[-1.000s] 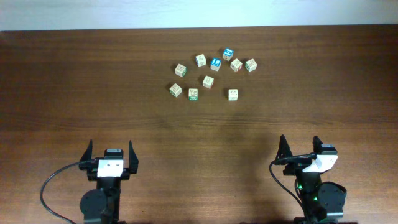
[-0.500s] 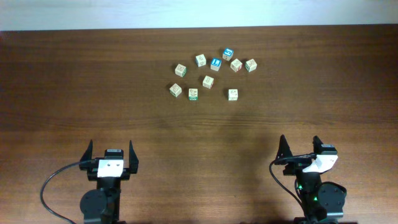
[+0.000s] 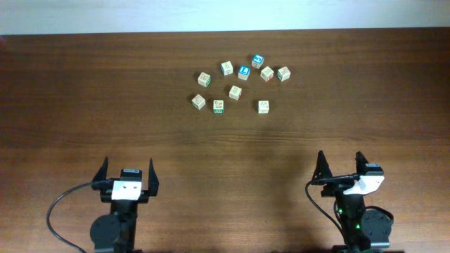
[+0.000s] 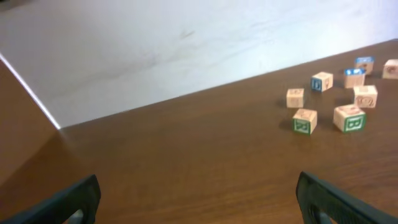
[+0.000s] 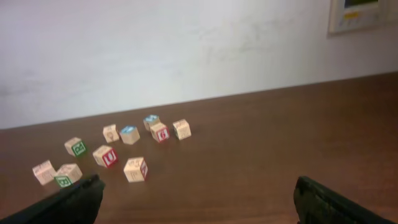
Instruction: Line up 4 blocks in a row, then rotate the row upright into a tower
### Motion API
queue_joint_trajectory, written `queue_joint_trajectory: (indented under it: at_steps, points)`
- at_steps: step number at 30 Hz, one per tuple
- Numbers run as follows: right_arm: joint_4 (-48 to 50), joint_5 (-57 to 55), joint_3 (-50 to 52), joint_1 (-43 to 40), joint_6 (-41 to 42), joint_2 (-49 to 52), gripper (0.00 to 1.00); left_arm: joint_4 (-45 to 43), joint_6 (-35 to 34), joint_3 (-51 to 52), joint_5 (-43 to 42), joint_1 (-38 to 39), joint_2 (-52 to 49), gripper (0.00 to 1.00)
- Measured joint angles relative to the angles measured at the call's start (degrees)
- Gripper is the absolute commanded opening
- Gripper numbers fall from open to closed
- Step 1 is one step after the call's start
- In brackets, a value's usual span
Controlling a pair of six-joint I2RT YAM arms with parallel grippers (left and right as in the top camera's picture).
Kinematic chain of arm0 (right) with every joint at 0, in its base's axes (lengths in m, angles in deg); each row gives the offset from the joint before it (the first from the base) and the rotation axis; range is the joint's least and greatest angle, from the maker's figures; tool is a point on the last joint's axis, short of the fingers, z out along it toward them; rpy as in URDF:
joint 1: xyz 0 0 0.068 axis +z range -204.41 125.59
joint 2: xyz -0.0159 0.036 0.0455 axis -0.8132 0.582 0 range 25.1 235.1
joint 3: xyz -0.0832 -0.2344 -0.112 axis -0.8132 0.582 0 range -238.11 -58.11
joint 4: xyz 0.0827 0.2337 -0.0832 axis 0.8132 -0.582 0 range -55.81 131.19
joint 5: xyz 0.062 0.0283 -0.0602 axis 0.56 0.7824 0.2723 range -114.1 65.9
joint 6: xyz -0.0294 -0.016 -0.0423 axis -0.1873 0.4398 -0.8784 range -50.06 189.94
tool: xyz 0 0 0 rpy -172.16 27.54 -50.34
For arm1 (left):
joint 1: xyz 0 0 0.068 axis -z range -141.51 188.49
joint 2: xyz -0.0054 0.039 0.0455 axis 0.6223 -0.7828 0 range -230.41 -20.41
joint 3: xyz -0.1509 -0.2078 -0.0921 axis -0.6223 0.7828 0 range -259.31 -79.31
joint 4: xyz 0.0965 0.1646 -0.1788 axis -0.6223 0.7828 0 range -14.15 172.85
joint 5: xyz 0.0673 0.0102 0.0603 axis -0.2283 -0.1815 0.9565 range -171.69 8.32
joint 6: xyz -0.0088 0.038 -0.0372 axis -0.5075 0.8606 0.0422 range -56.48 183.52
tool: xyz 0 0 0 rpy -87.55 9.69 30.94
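We see left fingers [image 3: 104,171] spread wide, nothing between them, parked at near edge of dark brown wooden bench [image 3: 70,105]. Right fingers [image 3: 320,165] likewise apart and empty. Small light-wood alphabet cubes with beige faces [image 3: 235,92] sit in loose cluster at far middle of bench, well apart from both arms, two blue-faced cubes [image 3: 244,72] among them. We judge task at its start: no cube approached, all four rotations left.

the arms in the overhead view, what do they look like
Both are black, on round bases. The left gripper has two pointed black fingers and a white square plate with small dark dots; a black cable loops off its side. The right gripper looks alike, with a white cover and a green light lower down.
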Motion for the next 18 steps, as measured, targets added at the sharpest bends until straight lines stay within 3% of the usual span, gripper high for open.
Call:
queue_joint_trajectory:
  at_steps: [6, 10, 13, 18]
  points:
    - [1.9, 3.8, -1.5, 0.0, -2.6, 0.5, 0.98, -1.2, -0.1, -0.7, -3.3, 0.0, -0.3, 0.99]
    - [2.1, 7.4, -8.5, 0.0, -4.4, 5.7, 0.98, -0.8, -0.1, -8.0, -5.1, 0.0, -9.0, 0.99]
    - [1.4, 12.7, -16.6, 0.0, -7.5, 16.8, 0.98, 4.1, -0.1, -19.3, -8.2, 0.0, -21.1, 0.99]
    - [-12.2, 19.6, -38.2, 0.0, -8.7, 42.1, 0.98, 18.3, -0.1, -41.6, -13.3, 0.0, -45.1, 0.99]
